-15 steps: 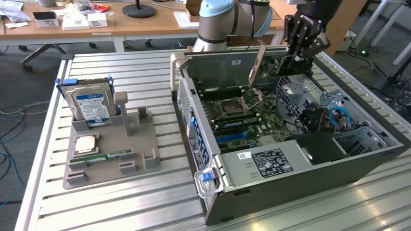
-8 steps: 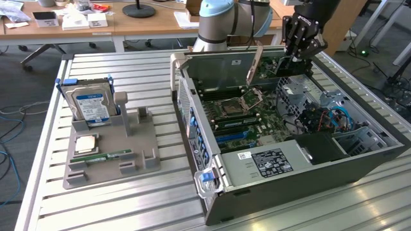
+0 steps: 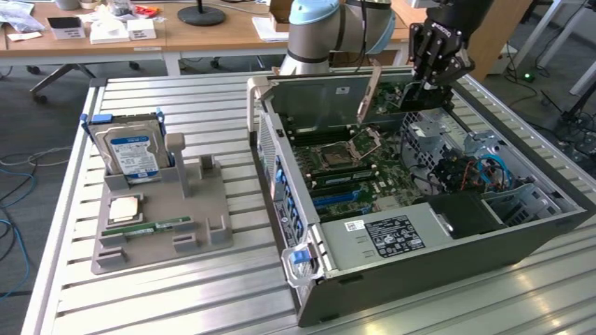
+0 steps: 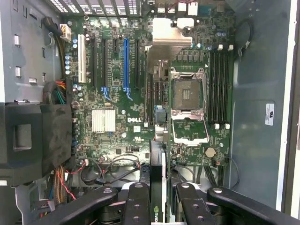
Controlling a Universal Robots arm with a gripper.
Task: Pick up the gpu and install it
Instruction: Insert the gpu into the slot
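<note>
arm angled down from above — claw pointing downward, clamped on the gpu.

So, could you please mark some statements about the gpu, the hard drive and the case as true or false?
1. The jaws are closed on the gpu. True.
2. The gpu sits in the blue slot. False: it is held above the motherboard, and the slot is empty.
3. The hard drive lies inside the computer case. False: it stands upright in the grey holder, outside the case.
4. The computer case is open, with its motherboard exposed. True.
</note>
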